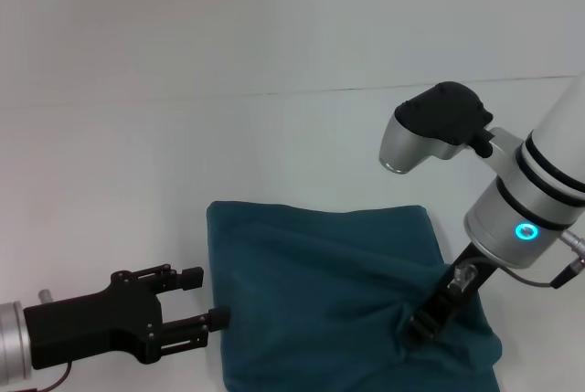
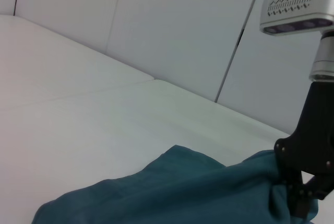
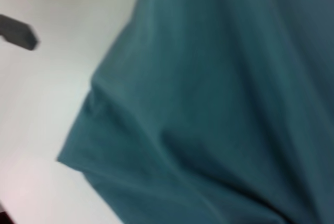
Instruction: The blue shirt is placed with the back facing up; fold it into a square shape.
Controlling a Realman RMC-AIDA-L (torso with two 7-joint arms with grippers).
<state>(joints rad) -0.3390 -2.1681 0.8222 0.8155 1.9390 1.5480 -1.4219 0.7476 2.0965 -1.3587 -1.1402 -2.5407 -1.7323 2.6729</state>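
Left gripper (image 1: pixel 205 299) low at near left, fingers spread apart, holding nothing, tips just beside left edge of blue shirt (image 1: pixel 329 291). Shirt lies on white table (image 1: pixel 137 191) as rough folded square, surface wrinkled. Right gripper (image 1: pixel 430 314) pressed into shirt at its near right part, fingers pinched on bunched fabric, folds radiating from there. Behind table, white wall panels (image 2: pixel 172 20).
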